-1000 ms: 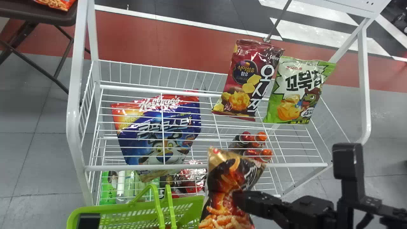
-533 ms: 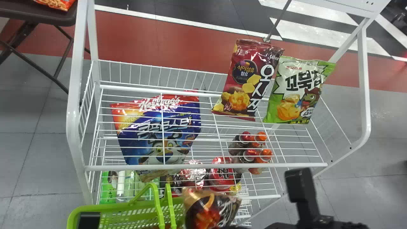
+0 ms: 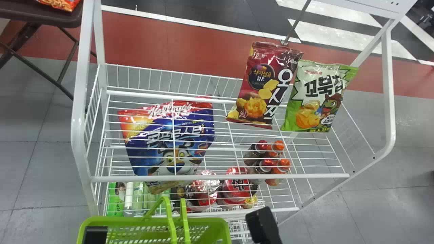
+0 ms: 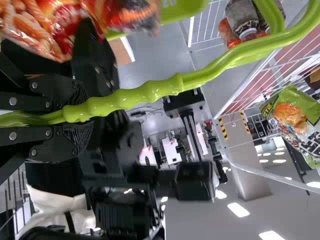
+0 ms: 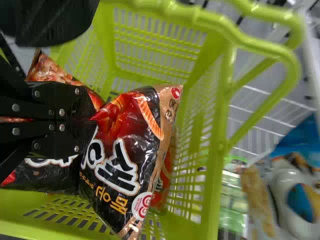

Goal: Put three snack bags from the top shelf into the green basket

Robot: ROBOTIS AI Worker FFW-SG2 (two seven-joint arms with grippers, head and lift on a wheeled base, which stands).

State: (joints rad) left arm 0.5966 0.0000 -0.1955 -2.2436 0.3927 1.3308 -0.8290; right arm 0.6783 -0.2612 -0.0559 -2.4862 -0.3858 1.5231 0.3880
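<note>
One snack bag pinched in right gripper, at green basket; left gripper clamped round handle. Best lower gently, fully inside, then spread fingers.

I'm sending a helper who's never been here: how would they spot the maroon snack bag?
Find the white wire rack, then the back of its top shelf, right of middle. The maroon snack bag stands out by its pictured yellow chips; the neighbouring snack bag is green and white.
</note>
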